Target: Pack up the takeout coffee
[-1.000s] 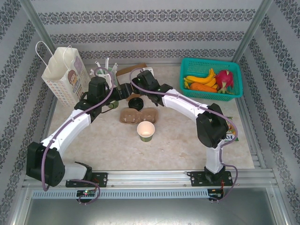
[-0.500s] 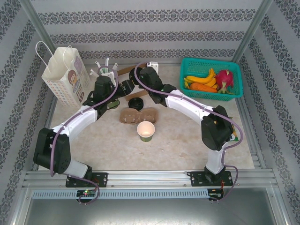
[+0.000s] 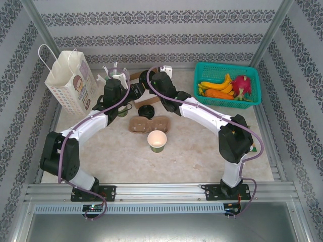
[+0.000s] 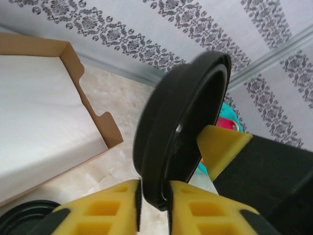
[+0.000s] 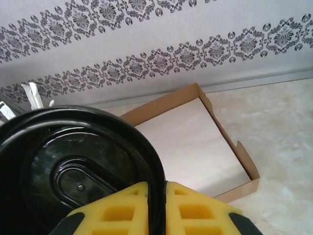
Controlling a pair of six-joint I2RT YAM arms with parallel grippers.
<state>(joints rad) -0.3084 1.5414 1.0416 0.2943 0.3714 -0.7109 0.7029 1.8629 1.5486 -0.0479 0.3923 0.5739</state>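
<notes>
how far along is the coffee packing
Early. Done: little; the cup stands lidless on the table beside the cardboard carrier. In hand: the left tool and right tool both pinch a black lid. Left: lid the cup, then pack it, probably in the paper bag.

I am wearing smooth white shells along my left arm (image 3: 86, 126) and my right arm (image 3: 202, 113), with bulky black housings bulging at each joint. A thin purple cable (image 3: 60, 166) is looping loosely along each arm, running down to flat black base plates (image 3: 88, 193). My left gripper (image 4: 154, 198) is showing bright yellow fingers (image 4: 102, 213) moulded with square hollow pockets. My right gripper (image 5: 156, 196) is showing the same yellow, pocketed fingers (image 5: 205, 213).
</notes>
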